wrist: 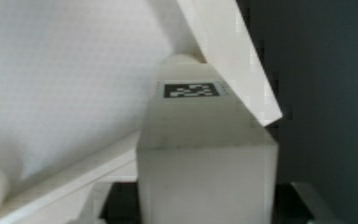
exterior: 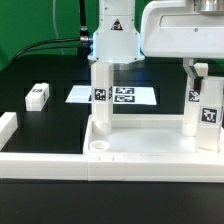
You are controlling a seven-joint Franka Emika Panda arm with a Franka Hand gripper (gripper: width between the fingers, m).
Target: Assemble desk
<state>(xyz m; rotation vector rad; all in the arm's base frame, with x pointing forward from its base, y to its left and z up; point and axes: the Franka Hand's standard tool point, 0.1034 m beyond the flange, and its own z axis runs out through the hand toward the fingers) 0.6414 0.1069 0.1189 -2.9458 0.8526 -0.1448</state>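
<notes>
My pincer [exterior: 197, 70] was pinching the top of a white leg [exterior: 206, 112], which stood up straight in the tabletop [exterior: 140, 140], at a corner on the exterior view's right. A second leg [exterior: 101, 100] stood up straight in the corner on the exterior view's left, and the tabletop lay on the black counter [exterior: 50, 70], just beside the marker board [exterior: 135, 96]. A third leg [exterior: 37, 95] lay by itself on the counter, well apart from the tabletop, toward the exterior view's left.
</notes>
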